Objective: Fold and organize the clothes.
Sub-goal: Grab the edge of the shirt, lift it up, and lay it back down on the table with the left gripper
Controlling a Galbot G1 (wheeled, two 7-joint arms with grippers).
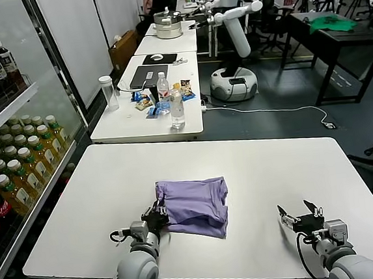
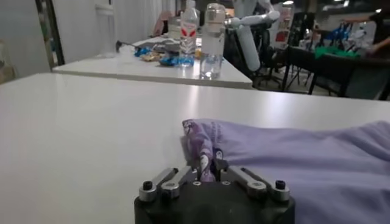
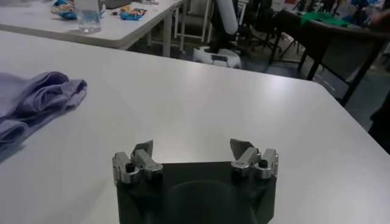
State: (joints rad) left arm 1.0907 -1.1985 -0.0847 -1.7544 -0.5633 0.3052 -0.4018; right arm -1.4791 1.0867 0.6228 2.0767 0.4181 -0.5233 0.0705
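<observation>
The clothes are one lavender T-shirt (image 1: pixel 195 206), lying folded in a rough rectangle on the white table (image 1: pixel 99 186) near its middle. In the left wrist view the T-shirt (image 2: pixel 292 164) shows a printed edge. My left gripper (image 1: pixel 158 216) is at the shirt's near left corner, and its jaws are closing on that printed edge (image 2: pixel 206 165). My right gripper (image 1: pixel 299 210) rests low over the table to the right of the shirt, apart from it, open and empty. From the right wrist view, the T-shirt (image 3: pixel 36 100) lies off to one side of the open right gripper (image 3: pixel 194 148).
Beyond the far edge stands a second white table (image 1: pixel 147 120) with water bottles (image 1: pixel 176 109), snacks and a laptop. A drinks shelf (image 1: pixel 12 161) runs along the left. Another robot (image 1: pixel 233 37) and a dark table with a green cloth (image 1: pixel 333 23) stand farther back.
</observation>
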